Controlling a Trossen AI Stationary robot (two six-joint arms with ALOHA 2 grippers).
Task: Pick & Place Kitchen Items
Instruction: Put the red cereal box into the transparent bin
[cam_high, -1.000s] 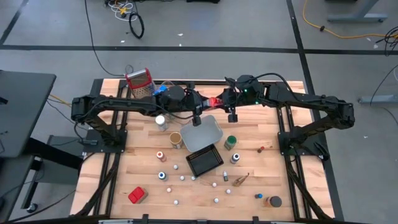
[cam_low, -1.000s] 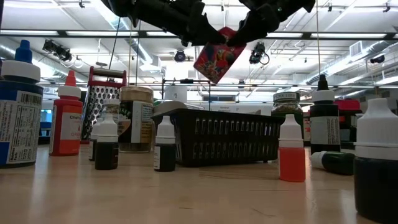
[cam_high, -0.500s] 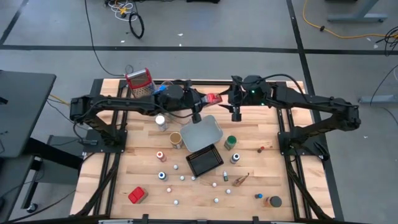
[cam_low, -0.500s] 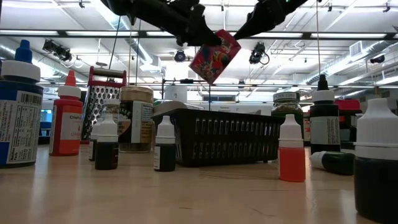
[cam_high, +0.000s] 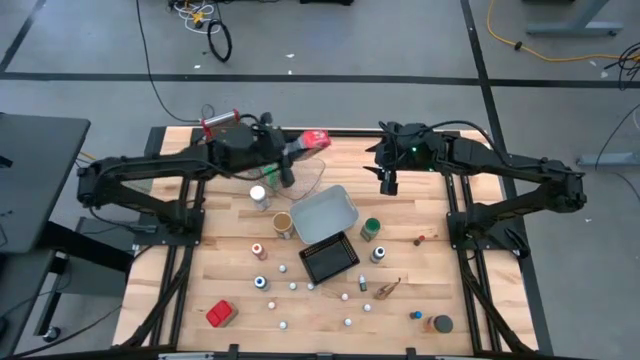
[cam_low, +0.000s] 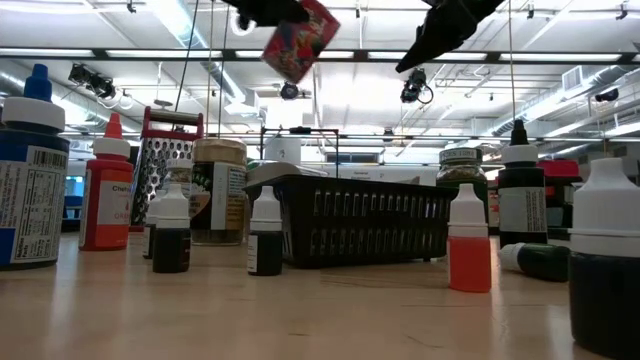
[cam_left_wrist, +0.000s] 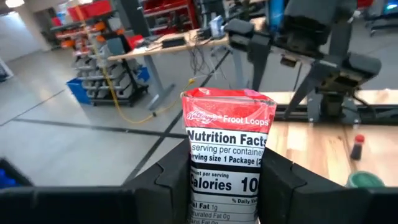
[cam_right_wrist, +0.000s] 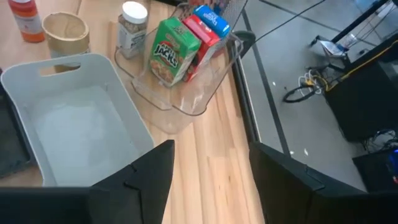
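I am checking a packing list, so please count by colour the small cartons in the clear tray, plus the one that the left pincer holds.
green carton: 1, in the clear tray
red carton: 2, the tray's red carton and the held red carton in the left pincer
blue carton: 1, in the tray
Total: 4

— Where's the clear tray (cam_right_wrist: 186, 102)?
— At the table's (cam_high: 440, 285) far edge, three cartons (cam_right_wrist: 186, 40) upright in it. The grey tray (cam_high: 324, 213) lies before it, mid-table.
— And the basket (cam_high: 330, 259)?
— Just nearer than the grey tray, with small bottles (cam_high: 346, 297) scattered toward the near edge.
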